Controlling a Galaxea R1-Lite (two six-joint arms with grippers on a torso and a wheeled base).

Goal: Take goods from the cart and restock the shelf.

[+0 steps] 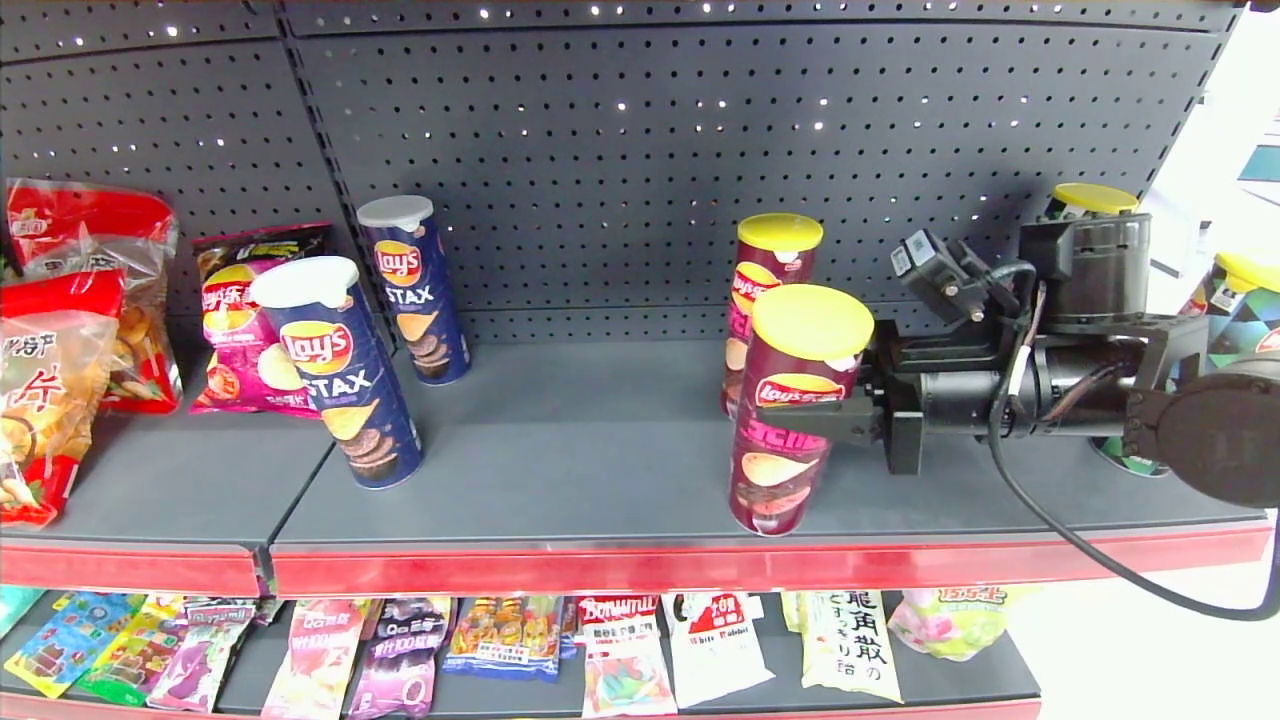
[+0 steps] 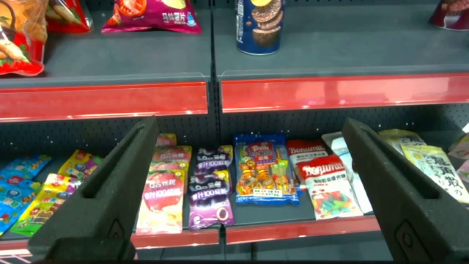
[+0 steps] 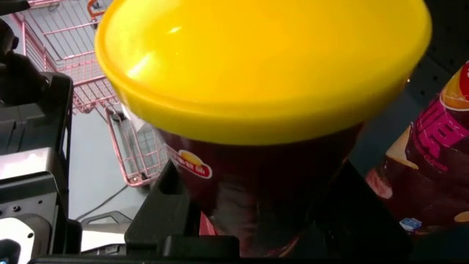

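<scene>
In the head view, the right gripper reached in from the right edge, its jaws clamped on the maroon can with its yellow lid. The can stood upright near the front lip of the grey shelf, right of centre. A second maroon can stood just behind it. Two blue cans with white lids stood left of centre, and snack bags leaned at the far left. All lids were on, so the contents were hidden. Flat packets lay on the lower shelf along the bottom.

In the left wrist view, the left gripper hung with its jaws wide apart. Both fingers framed the lower shelf's packets, and a blue can's base showed at the top centre.

In the right wrist view, the yellow lid spread across the top, with the maroon body below it between the dark fingers. The pink wire cart showed at the upper left, but what it held could not be made out.
</scene>
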